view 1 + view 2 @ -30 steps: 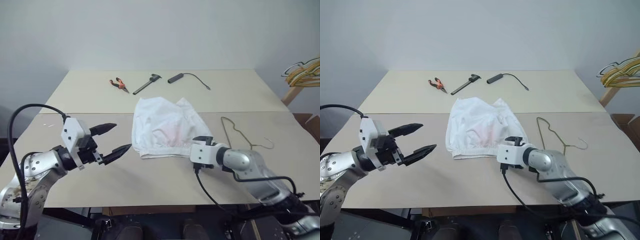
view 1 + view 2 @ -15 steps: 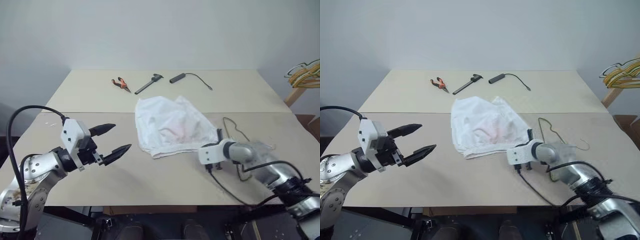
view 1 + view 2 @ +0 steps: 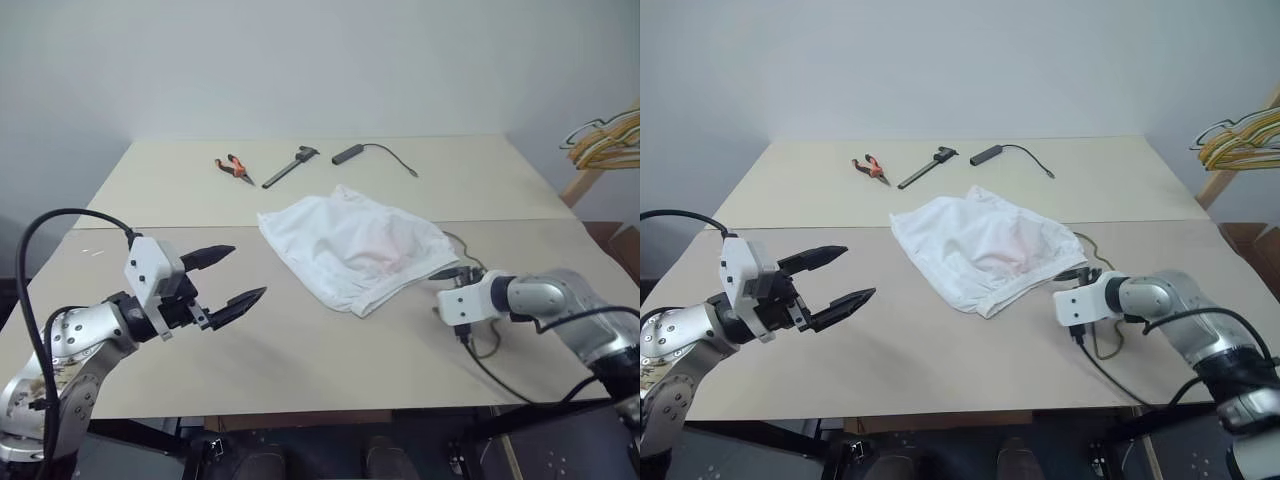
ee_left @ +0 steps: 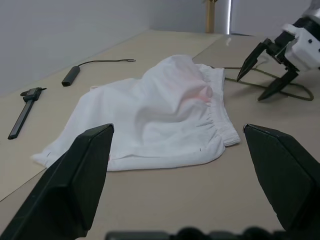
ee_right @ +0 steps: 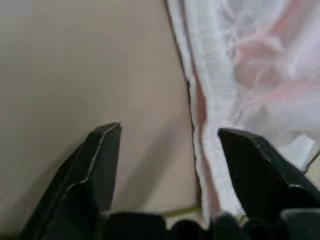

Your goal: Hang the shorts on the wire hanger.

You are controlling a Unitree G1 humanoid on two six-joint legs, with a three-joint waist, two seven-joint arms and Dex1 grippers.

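The white shorts (image 3: pixel 350 250) lie crumpled on the table's middle, with the gathered waistband toward the right and a pink smudge near it. The thin olive wire hanger (image 4: pixel 300 92) lies flat at the shorts' right edge, partly under the cloth and under my right gripper. That right gripper (image 3: pixel 455 274) stands open just right of the waistband (image 5: pixel 210 100), holding nothing. My left gripper (image 3: pixel 247 271) hovers open to the left of the shorts, well apart from them.
Along the far side of the table (image 3: pixel 300 350) lie orange-handled pliers (image 3: pixel 232 167), a dark caliper (image 3: pixel 290 167) and a black adapter with a cable (image 3: pixel 350 154). A bunch of yellow and white hangers (image 3: pixel 605 138) hangs beyond the table's right edge.
My right gripper dragged the shorts' waistband to the right, turning the cloth toward the hanger, and has now let go and opened. The left gripper stayed still.
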